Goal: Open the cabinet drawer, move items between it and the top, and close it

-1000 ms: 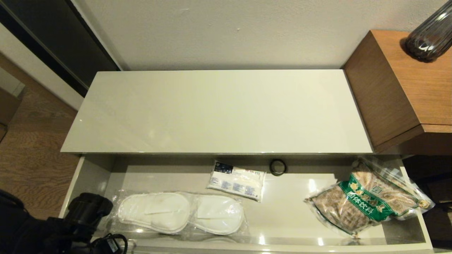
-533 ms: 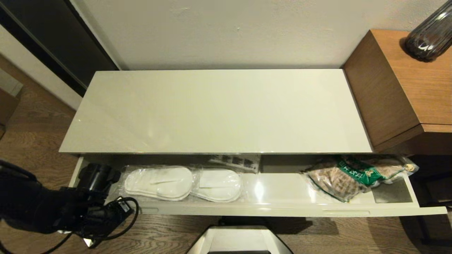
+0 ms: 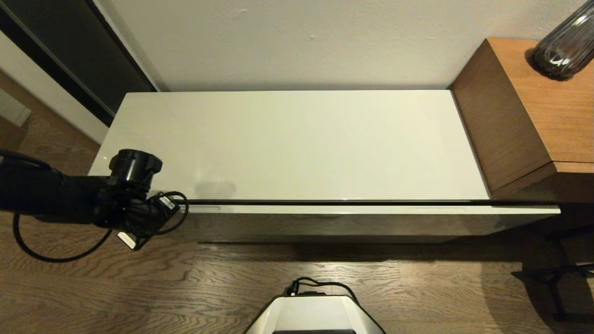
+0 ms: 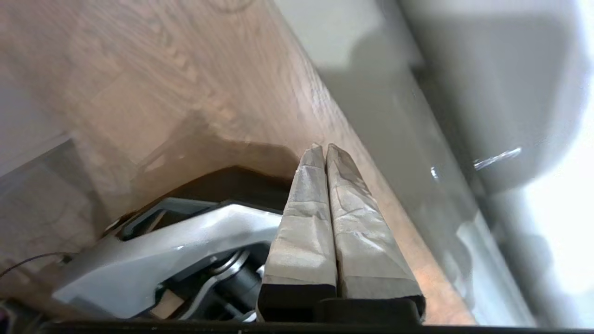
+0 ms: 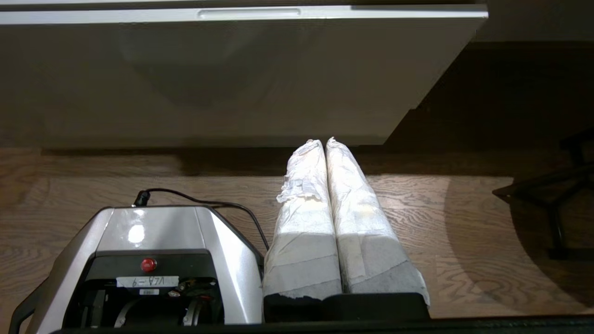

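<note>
The cabinet drawer is pushed almost fully in, its cream-white front still slightly out past the top, which is bare. One recessed slot shows along the rim. The slipper pair and the grain bag are hidden inside. My left arm reaches in from the left and ends at the drawer front's left end. The left gripper is shut with nothing in it, beside the glossy front. My right gripper is shut and empty, well above the floor, back from the drawer front's right part.
A brown wood-grain cube with a dark ribbed vase adjoins the top's right end. My base stands on the wooden floor in front of the cabinet. Dark stand legs are at the right.
The drawer has slid from wide open to nearly shut, taking the slippers, grain bag, packet and ring out of sight. My left arm moved toward the cabinet along with it.
</note>
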You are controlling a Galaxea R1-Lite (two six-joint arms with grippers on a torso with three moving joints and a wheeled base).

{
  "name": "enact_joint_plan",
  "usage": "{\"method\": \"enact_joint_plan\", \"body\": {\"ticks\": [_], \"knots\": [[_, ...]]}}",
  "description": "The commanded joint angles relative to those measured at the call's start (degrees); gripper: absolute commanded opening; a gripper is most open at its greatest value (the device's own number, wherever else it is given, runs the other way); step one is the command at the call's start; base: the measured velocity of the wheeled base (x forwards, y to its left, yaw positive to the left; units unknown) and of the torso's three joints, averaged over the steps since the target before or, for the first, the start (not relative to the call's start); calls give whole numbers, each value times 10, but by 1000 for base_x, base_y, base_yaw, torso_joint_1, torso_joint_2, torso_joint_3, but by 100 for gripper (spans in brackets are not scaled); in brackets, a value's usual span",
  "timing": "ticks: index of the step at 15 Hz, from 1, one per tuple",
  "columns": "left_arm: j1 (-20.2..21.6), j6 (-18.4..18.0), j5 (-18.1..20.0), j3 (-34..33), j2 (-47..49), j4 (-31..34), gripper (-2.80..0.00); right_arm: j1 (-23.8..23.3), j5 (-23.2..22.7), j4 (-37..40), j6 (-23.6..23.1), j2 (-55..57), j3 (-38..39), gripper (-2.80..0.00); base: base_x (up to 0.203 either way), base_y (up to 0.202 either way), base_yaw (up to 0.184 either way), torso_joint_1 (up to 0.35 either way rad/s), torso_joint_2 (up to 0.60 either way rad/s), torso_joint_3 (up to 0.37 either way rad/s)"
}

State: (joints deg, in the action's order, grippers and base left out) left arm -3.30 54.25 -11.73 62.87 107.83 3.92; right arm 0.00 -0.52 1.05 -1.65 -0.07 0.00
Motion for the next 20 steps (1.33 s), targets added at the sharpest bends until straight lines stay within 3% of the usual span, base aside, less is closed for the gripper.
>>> {"method": "enact_joint_plan", "body": {"ticks": [1,3,6,9,11,13,17,20], "knots": [[10,5,-1,71,16,47,-280,0,0,0,0,1,0,-280,0,0,0,0,0,0],[16,6,-1,128,23,101,-280,0,0,0,0,1,0,-280,0,0,0,0,0,0],[17,18,12,134,-13,150,-280,0,0,0,0,1,0,-280,0,0,0,0,0,0],[17,23,59,125,-144,227,-280,0,0,-1,0,1,0,-280,0,0,0,0,0,0],[17,5,81,124,-256,297,-280,0,0,0,0,1,0,-280,0,0,0,0,0,0],[15,-39,90,124,-372,376,-280,0,0,0,0,1,0,-280,0,0,0,0,0,0],[15,-167,93,108,-634,540,-280,0,0,0,0,1,0,-280,0,0,0,0,0,0],[17,-251,69,25,-813,604,-280,0,0,0,0,1,0,-280,0,0,0,0,0,0]]}}
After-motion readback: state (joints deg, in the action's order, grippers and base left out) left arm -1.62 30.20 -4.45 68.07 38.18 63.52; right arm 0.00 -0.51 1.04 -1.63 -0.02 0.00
